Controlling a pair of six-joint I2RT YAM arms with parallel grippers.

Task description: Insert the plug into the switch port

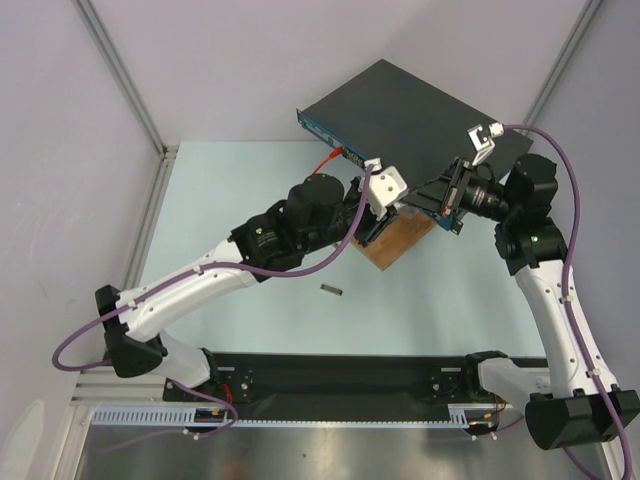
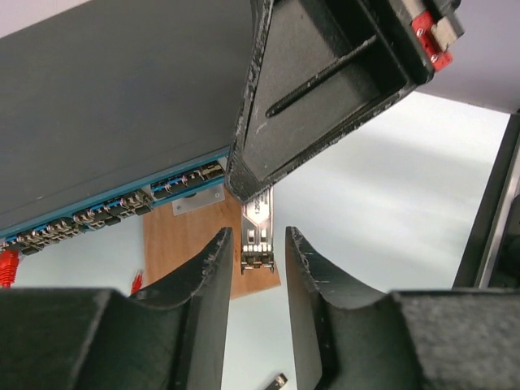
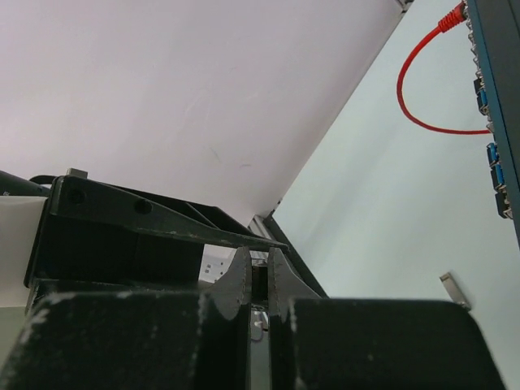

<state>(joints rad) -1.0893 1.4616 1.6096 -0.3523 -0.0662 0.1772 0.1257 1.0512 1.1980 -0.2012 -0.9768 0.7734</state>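
Note:
The switch (image 1: 420,110) is a flat dark-grey box at the back, raised on a wooden board (image 1: 400,243). Its blue socket face (image 2: 114,207) shows in the left wrist view and also at the right edge of the right wrist view (image 3: 497,106). My right gripper (image 1: 418,200) is shut on a small silver plug (image 2: 257,223), holding it in front of the board. My left gripper (image 2: 257,236) is open, its fingers (image 2: 213,268) flanking the plug's free end without touching it. In the right wrist view the right gripper (image 3: 258,272) is nearly closed on a thin dark piece.
A red cable (image 1: 330,160) is plugged into the switch's front face and loops onto the table (image 3: 431,106). A second small metal plug (image 1: 331,290) lies loose on the table in front of the board. Grey walls and a frame post stand at the left.

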